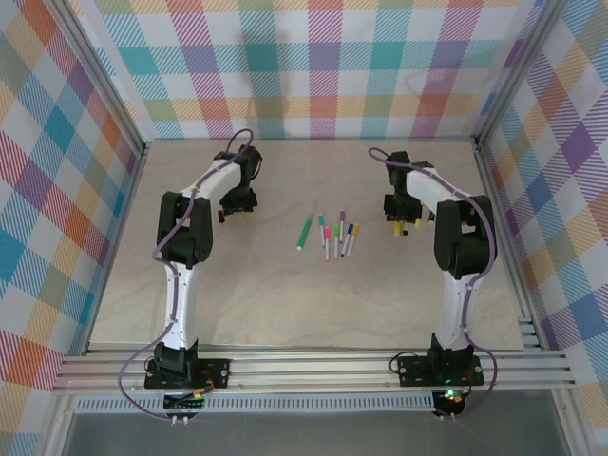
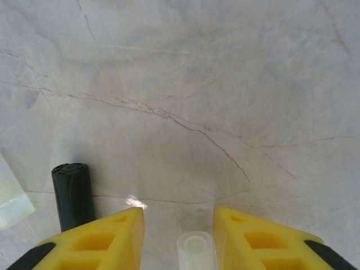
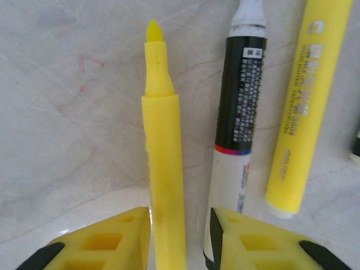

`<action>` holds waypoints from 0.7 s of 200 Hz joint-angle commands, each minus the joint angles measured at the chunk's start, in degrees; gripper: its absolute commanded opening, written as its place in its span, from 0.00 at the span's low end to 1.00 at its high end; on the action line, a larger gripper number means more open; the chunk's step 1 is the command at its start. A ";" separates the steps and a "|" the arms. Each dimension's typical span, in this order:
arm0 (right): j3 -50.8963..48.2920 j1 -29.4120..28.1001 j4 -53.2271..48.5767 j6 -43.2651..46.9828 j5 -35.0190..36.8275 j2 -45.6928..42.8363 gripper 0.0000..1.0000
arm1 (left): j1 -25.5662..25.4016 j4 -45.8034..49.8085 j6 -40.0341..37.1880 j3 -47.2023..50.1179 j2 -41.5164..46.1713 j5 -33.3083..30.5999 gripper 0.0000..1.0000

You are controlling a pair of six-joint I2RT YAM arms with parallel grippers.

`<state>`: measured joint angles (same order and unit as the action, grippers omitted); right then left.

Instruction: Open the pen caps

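Partway. Right tool (image 3: 179, 214) slack, jaws parted around uncapped yellow pen (image 3: 163, 169), bare tip pointing away from tool; black marker (image 3: 236, 112) just beside its right finger. Left tool (image 2: 179, 212) released, clear cap (image 2: 196, 250) lying between jaws on surface (image 2: 225, 84), black cap (image 2: 73, 191) just outside left finger. Slim pens (image 1: 334, 236) midway between tools look capped: left to do.

A row of pens (image 1: 330, 234) lies on the table (image 1: 285, 294) between the left tool (image 1: 237, 205) and the right tool (image 1: 404, 226).
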<state>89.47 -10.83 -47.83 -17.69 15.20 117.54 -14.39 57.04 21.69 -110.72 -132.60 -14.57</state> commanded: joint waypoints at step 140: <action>-26.18 -7.95 12.04 -9.15 -18.10 -35.45 0.52 | -18.62 -6.89 4.00 -0.61 8.02 8.34 0.43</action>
<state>63.70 -18.41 -38.65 -25.02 0.38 83.92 -32.60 50.37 25.08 -108.79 -121.45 -7.03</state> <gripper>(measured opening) 0.517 0.427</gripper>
